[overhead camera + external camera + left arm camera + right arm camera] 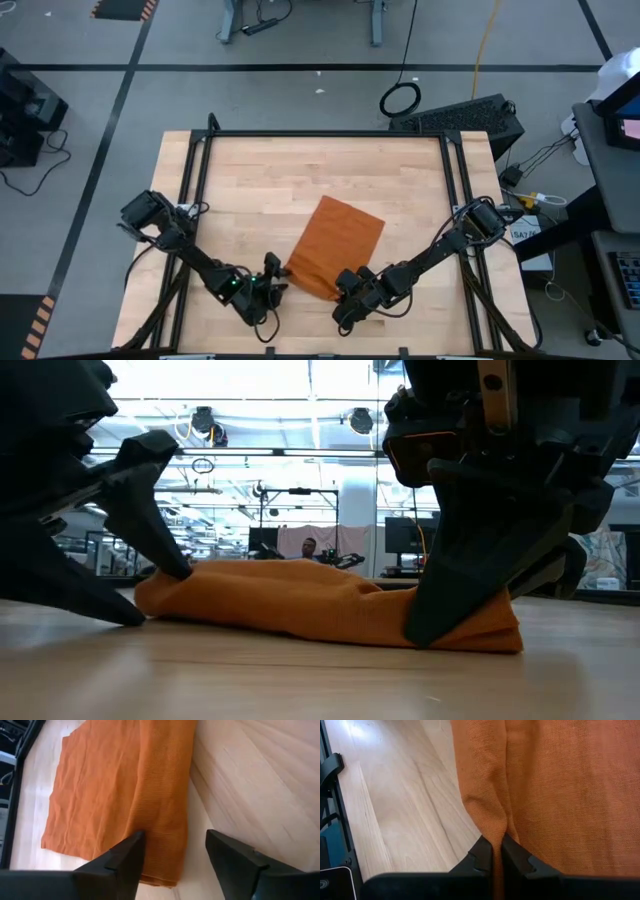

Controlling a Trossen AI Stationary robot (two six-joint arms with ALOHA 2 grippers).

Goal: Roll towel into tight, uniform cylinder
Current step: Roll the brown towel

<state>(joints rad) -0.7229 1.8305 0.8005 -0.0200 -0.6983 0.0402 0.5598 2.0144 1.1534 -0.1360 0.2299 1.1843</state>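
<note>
At the near left of the wooden table [260, 190], the left arm reaches in from the table's left side, and its left gripper [272, 283] sits low at the towel's near left corner. In the left wrist view this left gripper [175, 845] has its jaws spread wide: one finger [131, 851] rests on the cloth just inside the folded edge and the other finger [227, 851] stands over bare wood, so the thick folded strip lies between them with nothing clamped. The rust-orange towel [335, 245] lies near the middle of the table, slightly toward the near edge and turned at an angle to the table's sides, its far part flat and its near edge bunched into a low fold. From table height the towel [320, 605] shows as a long, low, rumpled ridge, with a dark finger tip touching its left end and another dark finger pressed down at its right end. To the right, the right arm comes in from the table's right side, and the right gripper [350, 290] meets the towel's near right corner. In the right wrist view the right gripper [497, 852] has its jaws drawn together on a raised pleat of the towel [560, 795], the cloth pinched between the two tips.
</note>
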